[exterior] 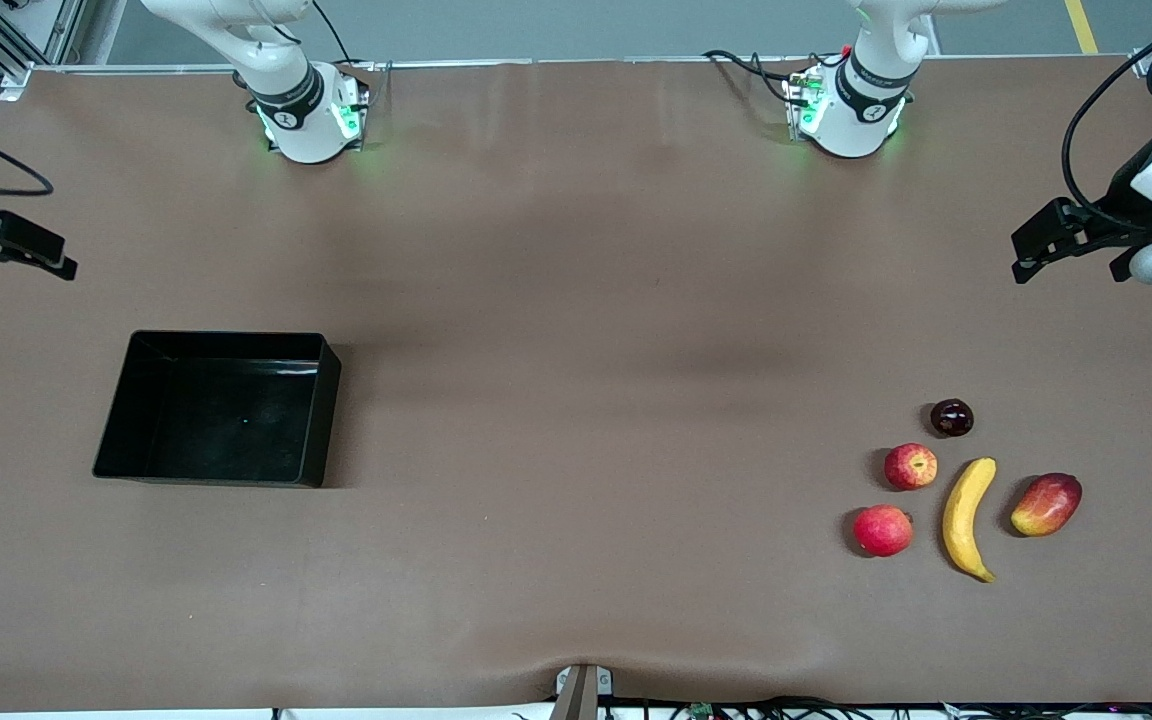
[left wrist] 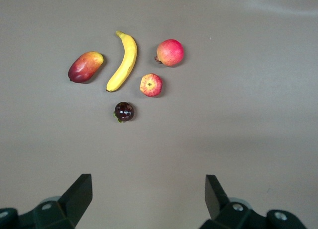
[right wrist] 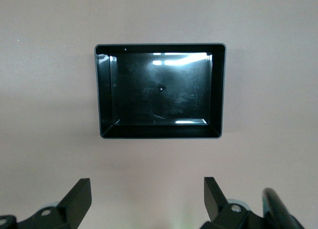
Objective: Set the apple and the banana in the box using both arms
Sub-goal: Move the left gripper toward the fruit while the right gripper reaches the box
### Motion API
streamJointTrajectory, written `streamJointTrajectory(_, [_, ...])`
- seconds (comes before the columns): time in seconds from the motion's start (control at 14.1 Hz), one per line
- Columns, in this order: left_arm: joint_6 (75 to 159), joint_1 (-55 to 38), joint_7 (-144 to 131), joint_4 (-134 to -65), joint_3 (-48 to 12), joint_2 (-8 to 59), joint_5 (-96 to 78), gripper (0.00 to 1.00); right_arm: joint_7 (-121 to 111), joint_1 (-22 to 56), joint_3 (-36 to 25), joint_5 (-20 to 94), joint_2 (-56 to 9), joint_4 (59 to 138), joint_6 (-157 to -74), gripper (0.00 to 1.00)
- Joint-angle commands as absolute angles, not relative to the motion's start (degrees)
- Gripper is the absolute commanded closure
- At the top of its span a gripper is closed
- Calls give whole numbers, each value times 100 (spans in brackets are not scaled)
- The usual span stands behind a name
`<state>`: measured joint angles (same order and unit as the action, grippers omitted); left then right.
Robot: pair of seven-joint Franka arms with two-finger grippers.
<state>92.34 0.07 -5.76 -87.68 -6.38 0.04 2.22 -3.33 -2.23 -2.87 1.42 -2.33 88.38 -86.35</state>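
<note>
The apple, red with a yellow patch, lies on the table at the left arm's end, beside the yellow banana. Both show in the left wrist view, the apple and the banana. The black box stands empty toward the right arm's end and shows in the right wrist view. My left gripper hangs open and empty over bare table at its end. My right gripper hangs open and empty over bare table at its end.
An evenly pinkish-red round fruit lies nearer the front camera than the apple. A red-yellow mango lies beside the banana. A small dark round fruit lies farther from the camera than the apple. A brown mat covers the table.
</note>
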Motion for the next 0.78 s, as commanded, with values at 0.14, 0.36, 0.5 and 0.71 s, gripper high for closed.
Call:
streamJointTrajectory(0.14, [9167,18,-519,-8666,-659,53,273,0,-404,-430,-229,123,-325,8789,-8613,0])
streamJointTrajectory(0.36, [9202,9,-510,-8657,-659,263,264,0,-1191,-685,-229,123,-465,8789,-8657,0])
streamJointTrajectory(0.5, [9403,35,-501,-8657,-659,456,264,0,-1599,-738,-237,106,-527,8815,-8622,0])
streamJointTrajectory(0.71, [9843,53,-492,-8684,-642,868,281,0,-1608,-773,-229,17,-1035,8807,-8823,0])
